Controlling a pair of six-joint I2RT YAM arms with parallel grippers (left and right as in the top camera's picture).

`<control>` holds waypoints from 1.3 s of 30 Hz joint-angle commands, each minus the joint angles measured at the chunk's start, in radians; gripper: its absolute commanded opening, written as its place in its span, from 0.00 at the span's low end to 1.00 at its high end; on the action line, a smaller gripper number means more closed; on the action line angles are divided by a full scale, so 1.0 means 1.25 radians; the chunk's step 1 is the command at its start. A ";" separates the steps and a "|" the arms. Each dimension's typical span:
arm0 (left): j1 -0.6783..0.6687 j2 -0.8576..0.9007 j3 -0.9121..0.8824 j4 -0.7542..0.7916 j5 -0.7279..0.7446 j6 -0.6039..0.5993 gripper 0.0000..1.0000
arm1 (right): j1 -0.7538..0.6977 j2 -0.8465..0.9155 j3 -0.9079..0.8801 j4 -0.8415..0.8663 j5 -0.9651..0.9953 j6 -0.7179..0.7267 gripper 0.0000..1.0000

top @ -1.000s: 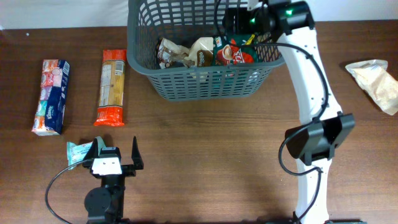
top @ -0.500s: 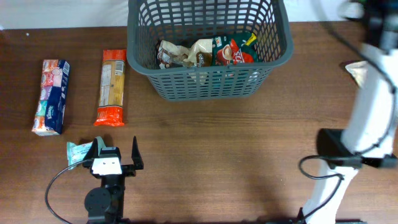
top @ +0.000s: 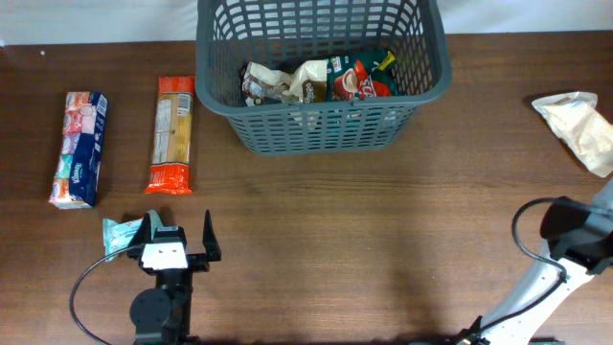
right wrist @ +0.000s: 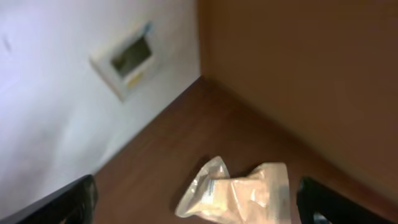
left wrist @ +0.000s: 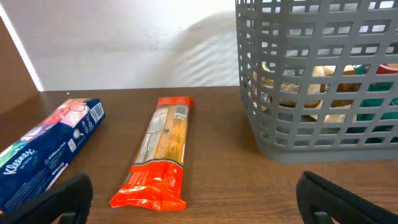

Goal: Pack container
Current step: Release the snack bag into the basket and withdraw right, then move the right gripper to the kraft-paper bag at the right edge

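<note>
The basket (top: 326, 129) stands at the back of the worktop (top: 383, 240), stiff and likely light, with a few packets (top: 316, 81) inside. The left gripper (left wrist: 194, 186) and right gripper (right wrist: 196, 186) both gape wide, empty. The pale bag (right wrist: 245, 193) before the right one looks soft, crinkly, probably slippery; pinch its bunched middle.

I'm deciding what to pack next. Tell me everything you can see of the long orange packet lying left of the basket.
The orange packet is long, narrow and flat, and looks like thin plastic film. It has bright orange crimped ends and a paler middle showing tan contents and a printed label. It appears sealed and full. It lies flat on the brown wooden table, its length pointing away from the robot, between the tissue pack and the grey basket and apart from both. Only the table touches it.
</note>
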 commanded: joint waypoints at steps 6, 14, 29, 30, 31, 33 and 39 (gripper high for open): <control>0.003 -0.005 -0.002 -0.005 0.009 0.012 0.99 | -0.016 0.027 -0.224 0.103 0.064 -0.038 0.99; 0.003 -0.005 -0.002 -0.006 0.009 0.012 0.99 | -0.034 0.031 -0.318 0.114 0.097 0.094 0.99; 0.003 -0.005 -0.002 -0.005 0.009 0.012 0.99 | -0.109 0.042 -0.534 0.136 0.081 0.126 0.99; 0.003 -0.005 -0.002 -0.005 0.009 0.012 0.99 | -0.113 0.042 -0.539 0.134 0.062 0.126 0.99; 0.003 -0.005 -0.002 -0.006 0.009 0.012 0.99 | -0.117 0.042 -0.544 0.132 0.040 0.126 0.99; 0.003 -0.005 -0.002 -0.006 0.009 0.012 0.99 | -0.122 0.042 -0.546 0.128 -0.014 0.126 0.99; 0.003 -0.005 -0.002 -0.006 0.009 0.012 0.99 | -0.125 0.042 -0.546 0.170 -0.195 0.062 0.99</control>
